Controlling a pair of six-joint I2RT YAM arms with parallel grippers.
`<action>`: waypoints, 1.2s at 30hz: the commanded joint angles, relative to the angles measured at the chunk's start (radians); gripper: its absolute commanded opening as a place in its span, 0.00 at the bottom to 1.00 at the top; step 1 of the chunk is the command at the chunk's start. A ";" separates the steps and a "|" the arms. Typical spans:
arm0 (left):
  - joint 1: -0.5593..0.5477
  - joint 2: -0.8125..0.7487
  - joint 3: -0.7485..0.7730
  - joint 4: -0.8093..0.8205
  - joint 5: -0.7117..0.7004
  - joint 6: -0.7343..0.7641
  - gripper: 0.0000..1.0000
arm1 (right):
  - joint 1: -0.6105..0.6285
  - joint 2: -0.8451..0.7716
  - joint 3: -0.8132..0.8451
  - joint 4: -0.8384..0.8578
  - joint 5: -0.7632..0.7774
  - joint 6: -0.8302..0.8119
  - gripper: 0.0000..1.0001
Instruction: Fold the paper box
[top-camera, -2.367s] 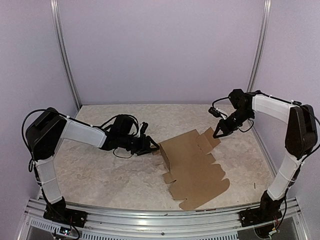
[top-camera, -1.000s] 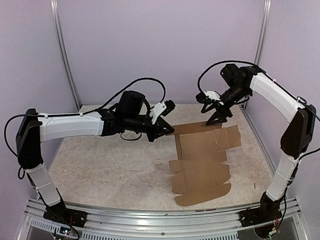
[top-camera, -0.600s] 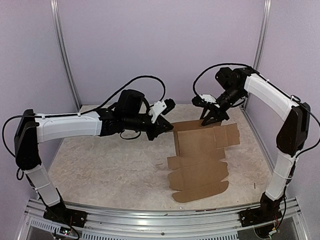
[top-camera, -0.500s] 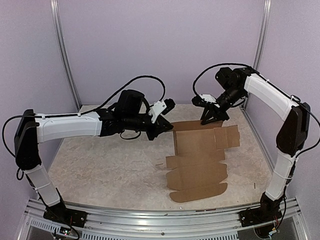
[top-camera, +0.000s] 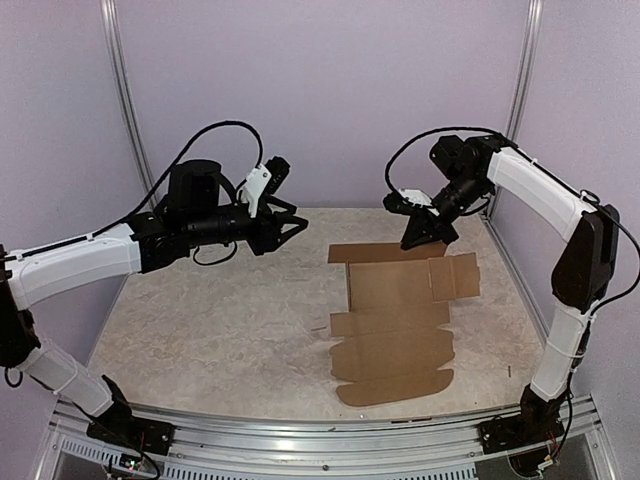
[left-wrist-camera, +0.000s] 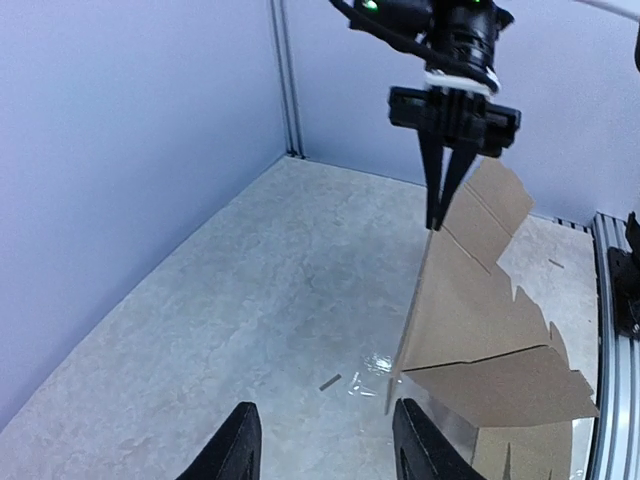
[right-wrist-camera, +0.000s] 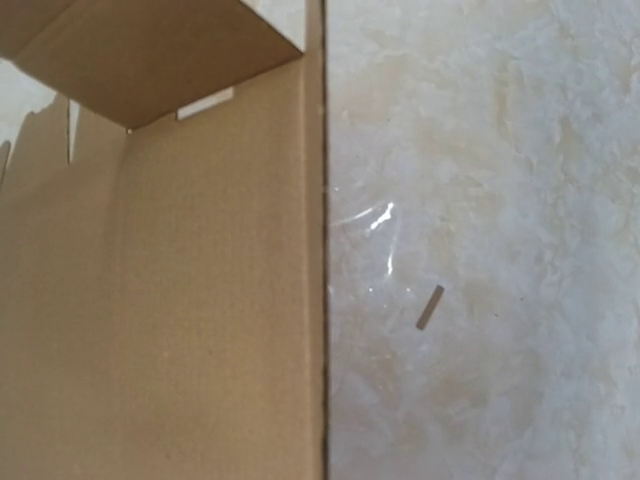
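Right of the middle of the surface, the paper box is seen laid out as an unfolded brown sheet. Its rounded edge is turned toward the arm bases, and a narrow panel lies at its far end. A pair of side flaps is spread out from the right side of the paper box, toward its far end, and notched tabs are cut along both long sides.

At the far edge of the paper box the right gripper is pointed steeply down, and its fingers are closed together on that edge. The same pinch is shown from the left wrist view, where the right gripper meets the cardboard at its top corner. In the right wrist view only the sheet and bare surface are visible; the fingers themselves cannot be seen there.

Well to the left of the paper box, the left gripper is held above the surface with its fingers spread apart and nothing between them. A small dark sliver is seen on the surface just beside the left edge of the paper box
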 joint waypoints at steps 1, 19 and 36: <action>0.106 -0.031 -0.043 0.045 0.050 -0.090 0.44 | 0.004 -0.022 0.028 -0.046 -0.044 -0.005 0.00; 0.087 0.147 0.107 0.066 0.135 0.022 0.42 | -0.009 0.053 0.253 -0.097 -0.156 0.159 0.00; 0.184 0.076 0.308 -0.091 0.128 0.038 0.45 | -0.040 0.026 0.138 -0.021 -0.559 0.304 0.00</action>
